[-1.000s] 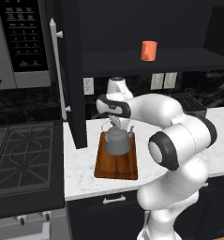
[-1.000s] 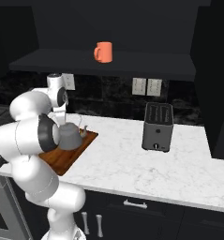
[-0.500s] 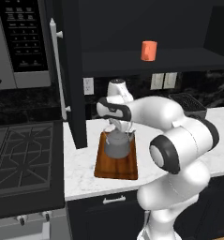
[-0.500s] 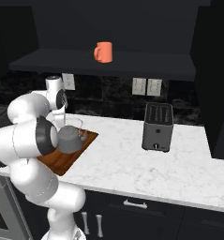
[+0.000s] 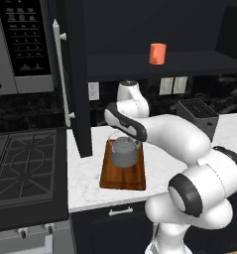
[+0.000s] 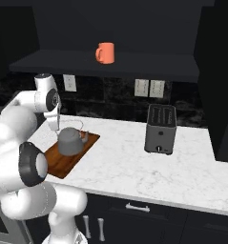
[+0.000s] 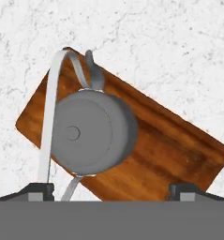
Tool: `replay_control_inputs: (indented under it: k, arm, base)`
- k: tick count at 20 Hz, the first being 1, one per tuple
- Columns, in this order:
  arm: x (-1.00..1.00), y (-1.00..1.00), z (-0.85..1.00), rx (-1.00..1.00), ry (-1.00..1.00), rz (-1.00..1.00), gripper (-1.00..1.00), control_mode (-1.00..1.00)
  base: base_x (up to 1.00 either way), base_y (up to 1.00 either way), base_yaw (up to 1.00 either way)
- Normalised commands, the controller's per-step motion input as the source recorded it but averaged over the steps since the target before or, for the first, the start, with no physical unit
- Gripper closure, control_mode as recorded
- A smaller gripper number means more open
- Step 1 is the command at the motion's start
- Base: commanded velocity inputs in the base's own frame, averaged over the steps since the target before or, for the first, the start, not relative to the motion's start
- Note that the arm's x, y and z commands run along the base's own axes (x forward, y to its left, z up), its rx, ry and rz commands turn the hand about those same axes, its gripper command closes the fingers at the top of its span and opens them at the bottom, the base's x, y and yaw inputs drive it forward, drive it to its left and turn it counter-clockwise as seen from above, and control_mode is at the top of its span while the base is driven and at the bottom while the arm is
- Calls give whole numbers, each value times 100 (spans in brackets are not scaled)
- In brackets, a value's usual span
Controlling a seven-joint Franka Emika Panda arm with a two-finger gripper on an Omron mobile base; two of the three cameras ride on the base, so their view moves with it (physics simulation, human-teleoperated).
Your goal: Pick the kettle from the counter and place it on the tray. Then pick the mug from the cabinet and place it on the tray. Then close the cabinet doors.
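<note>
- so, my pincer (image 7: 111, 187) stood released, its two dark fingertips (image 7: 38, 189) spread wide apart at the bottom of the hand view, gripping nothing.
- the kettle (image 5: 123, 153) sat upright on the tray (image 5: 134, 181), toward the tray's end nearer the wall, and its thin wire handle (image 7: 48, 119) arched up beside one fingertip without being pinched.
- from the hand view the kettle (image 7: 91, 131) showed its round lid with the small knob in the middle and the short spout pointing toward a corner of the tray (image 7: 179, 145).
- the tray lay flat on the counter (image 6: 149, 167), close to the open cabinet door (image 5: 75, 74) with its long silver bar handle.
- the mug (image 6: 105, 52) stood on the dark shelf of the cabinet (image 6: 134, 64) above, its handle turned sideways, well apart from me.
- the toaster (image 6: 160, 128) stood farther along the counter, near the wall sockets, well apart from the tray (image 6: 67, 159).
- my arm reached in from the front of the counter, with the hand behind the kettle (image 6: 70, 141).
</note>
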Motion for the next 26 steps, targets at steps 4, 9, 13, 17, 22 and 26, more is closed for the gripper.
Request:
replay_control_inputs:
  k: [4, 9, 13, 17, 22, 26]
  arm:
    - [-91, -31, 93, -4, -5, 0, -100, -100]
    - [-88, -28, 100, -7, -3, 4, -100, -100]
    - [-12, -22, 15, -3, 1, 12, -100, -100]
    - [-2, -56, 0, 2, -2, 8, -100, -100]
    - [-33, -91, 57, -13, -17, 48, -100, -100]
    - [-18, -36, 97, -32, -14, 49, -100, -100]
  base:
    - [0, 0, 0]
    - [0, 0, 0]
    - [0, 0, 0]
    - [0, 0, 0]
    - [0, 0, 0]
    - [0, 0, 0]
